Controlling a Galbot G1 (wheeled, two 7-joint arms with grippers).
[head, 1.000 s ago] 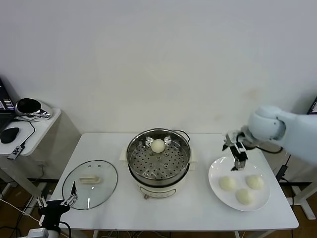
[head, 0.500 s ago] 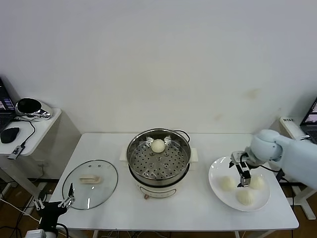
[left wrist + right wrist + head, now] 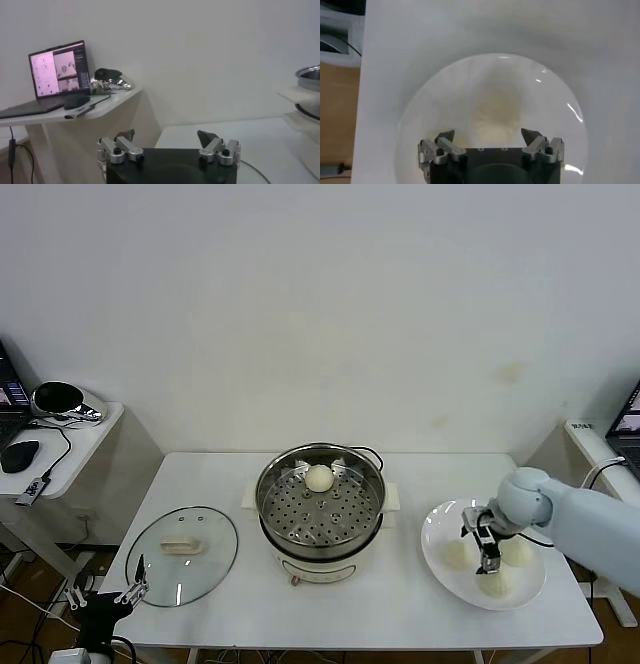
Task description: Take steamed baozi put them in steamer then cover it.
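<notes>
Right tool (image 3: 483,550) open, partly hiding plate's (image 3: 436,559) baozi (image 3: 458,553).

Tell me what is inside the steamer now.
One baozi sits on the perforated tray inside the steamer, near its far side. What lies below the tray is hidden.

Steamer (image 3: 320,509) at mid-desk (image 3: 360,604), one baozi (image 3: 318,477) in it toward the rear wall. Cover (image 3: 182,555) flat near the desk's left edge, toward the front. Plate (image 3: 440,569) near the right edge, three baozi (image 3: 458,553) on it. Right gripper (image 3: 485,546) low over the plate among them. Left gripper (image 3: 105,598) off the front-left corner, below the cover. Side table (image 3: 70,446) beyond the left edge.
</notes>
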